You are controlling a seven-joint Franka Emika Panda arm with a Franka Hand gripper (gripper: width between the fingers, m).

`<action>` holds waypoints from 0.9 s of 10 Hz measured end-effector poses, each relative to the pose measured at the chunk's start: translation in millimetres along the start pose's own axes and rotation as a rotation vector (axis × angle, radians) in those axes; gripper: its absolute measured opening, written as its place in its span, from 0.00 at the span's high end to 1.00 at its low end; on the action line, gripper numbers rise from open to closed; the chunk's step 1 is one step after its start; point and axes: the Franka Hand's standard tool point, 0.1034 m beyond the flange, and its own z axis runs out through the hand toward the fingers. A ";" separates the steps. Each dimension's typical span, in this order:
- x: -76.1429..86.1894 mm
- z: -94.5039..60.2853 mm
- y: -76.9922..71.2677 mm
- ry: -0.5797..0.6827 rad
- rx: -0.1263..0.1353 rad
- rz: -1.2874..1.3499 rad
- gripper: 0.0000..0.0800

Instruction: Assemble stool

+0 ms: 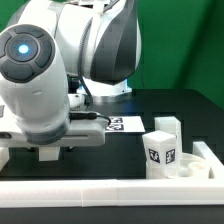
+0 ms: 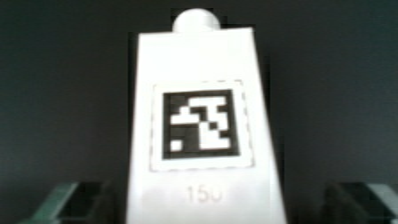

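One leg [image 2: 201,110] sits inside the spread end effector [image 2: 217,198], not touched. Risk: pinching this near its end could let it pivot, slip, hit the counter [image 1: 185,115].

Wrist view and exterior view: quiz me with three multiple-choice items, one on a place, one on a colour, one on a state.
1. In the exterior view the tagged legs stand: A at its right; B at its left; C out of view.
2. The table is: A white; B black; C wooden.
3. The pincer is: A shut on a part; B shut, empty; C open.

A: they show towards the right edge.
B: its bare surface reads black.
C: its fingers stand apart from the near leg, one each side.
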 end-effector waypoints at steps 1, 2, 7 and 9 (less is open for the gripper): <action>0.1 1.1 -0.5 -0.001 0.000 0.000 0.53; -0.5 1.8 -1.2 -0.001 -0.001 -0.001 0.53; -3.2 -19.4 -11.8 0.071 -0.019 -0.015 0.58; -14.2 -61.4 -38.6 0.139 -0.017 0.042 0.58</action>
